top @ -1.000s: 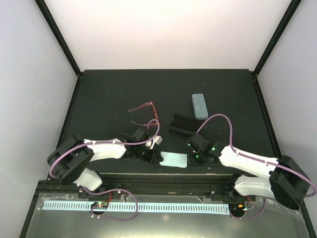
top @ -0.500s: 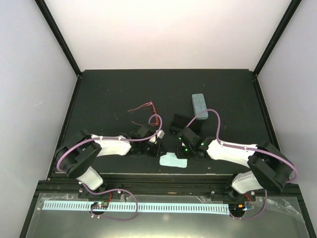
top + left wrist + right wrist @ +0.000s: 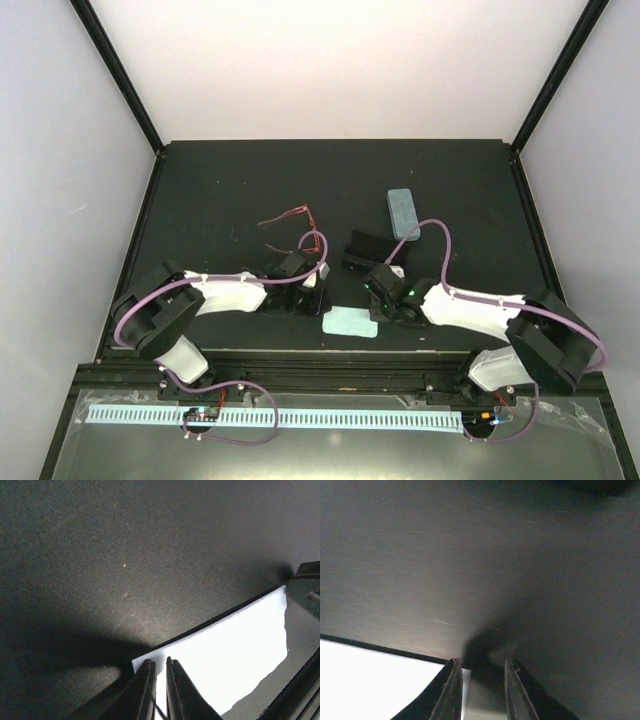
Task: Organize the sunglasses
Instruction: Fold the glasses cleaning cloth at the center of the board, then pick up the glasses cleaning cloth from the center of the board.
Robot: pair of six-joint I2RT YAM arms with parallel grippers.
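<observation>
- Left gripper (image 3: 159, 662): the fingers are pressed almost together, with only a thin slit between them. The tips are down at one corner of the pale blue cloth (image 3: 352, 322).
- I cannot tell whether that corner is actually caught between the tips. The rest of the cloth lies flat on the table (image 3: 220, 200).
- In the top view this gripper sits at the cloth's 10 o'clock corner. Its arm reaches in from 8 o'clock.
- Right gripper (image 3: 482, 662): the fingers are partly spread with a clear gap, and only the cloth's corner and shaded table show between them. One fingertip is right at the cloth's edge, and the other is over bare table.
- In the top view it sits at the cloth's 2 o'clock side. Its arm comes in from 4 o'clock.
- The two grippers face each other across the cloth, close but not touching.
- Red sunglasses (image 3: 290, 222): they lie on the table with the arms unfolded, at 11 o'clock from the cloth. They are apart from both grippers, and nothing touches them.
- Black case (image 3: 366, 248): it is at 12 o'clock from the cloth, just beyond the right gripper.
- Pale blue case (image 3: 403, 212): it is at 1 o'clock from the cloth, just past the black case.
</observation>
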